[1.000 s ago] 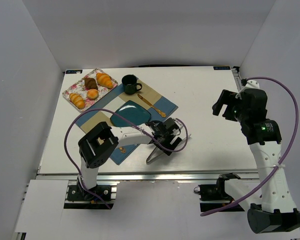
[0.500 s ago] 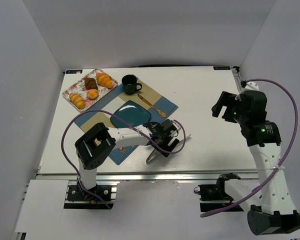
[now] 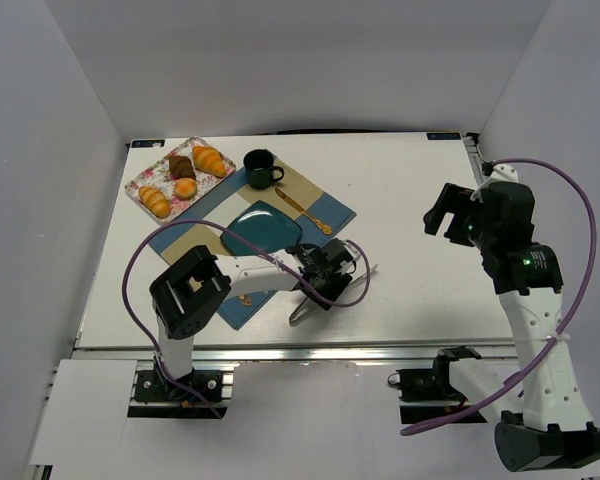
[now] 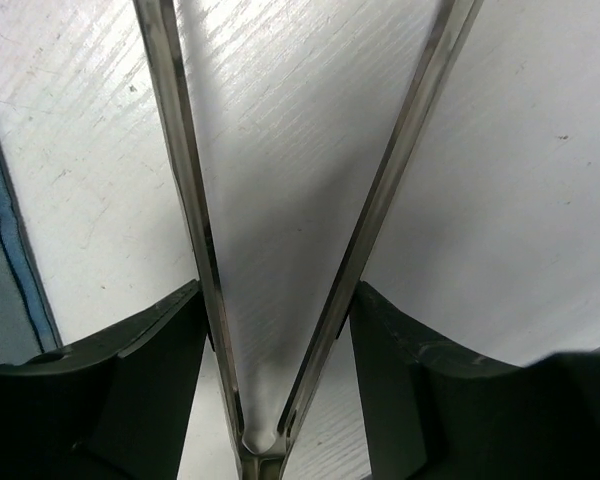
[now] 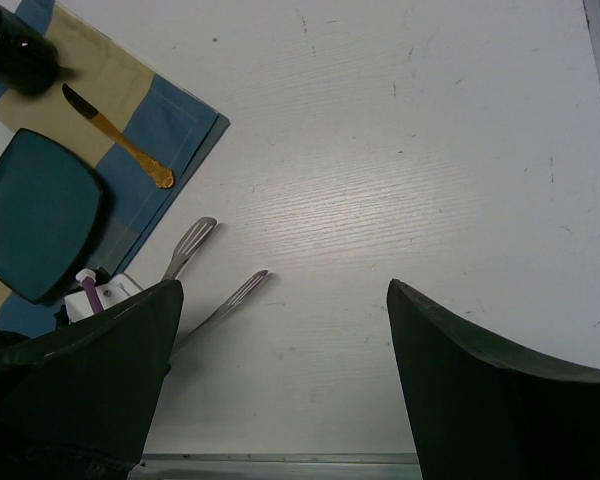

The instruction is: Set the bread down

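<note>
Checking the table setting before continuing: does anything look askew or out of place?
Nothing is spilled or damaged. The placemat lies diagonal to the edges of the table, and the tongs rest on bare table beside it, between the fingers of the left gripper.

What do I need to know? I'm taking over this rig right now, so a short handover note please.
Left gripper: closing on the tongs, which are spread open, near the teal plate.
Right gripper: open, empty, off to the right.
Bread: far croissant and near croissant both lie on the floral tray, untouched.
Done: tongs reached.
Left: pick up the tongs, grip one croissant with them and place it, probably on the empty plate.
</note>
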Controlling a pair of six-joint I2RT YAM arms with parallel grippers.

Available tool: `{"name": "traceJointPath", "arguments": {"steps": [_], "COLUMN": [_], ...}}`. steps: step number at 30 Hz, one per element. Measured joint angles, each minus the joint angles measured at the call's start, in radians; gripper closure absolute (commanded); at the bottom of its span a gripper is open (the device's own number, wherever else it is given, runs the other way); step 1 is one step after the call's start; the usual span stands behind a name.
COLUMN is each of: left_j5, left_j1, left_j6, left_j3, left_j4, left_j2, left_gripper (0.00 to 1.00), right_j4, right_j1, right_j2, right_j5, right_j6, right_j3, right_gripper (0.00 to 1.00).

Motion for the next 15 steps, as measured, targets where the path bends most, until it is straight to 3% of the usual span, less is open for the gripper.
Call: {"name": "traceJointPath", "arguments": {"steps": [7,15], "left_j5": [0.006,-0.045], "left_j1": [0.000,0.000], "left_j6": [-0.009,-0.048], "left_j3": [0.072,0.385], "left_j4": [-0.129,-0.294], "left_j2": [0.014,0.020], "left_gripper": [0.36,0.38], "right_j4": [-0.004,-0.017], "right_j1": [0.000,0.000], "right_j2": [-0.005,-0.005], "right_j5": [0.013,0.087], "right_j6": [0.010,0.103], "right_j3": [0.003,0.123], "right_gripper": [0.11,0.11]}}
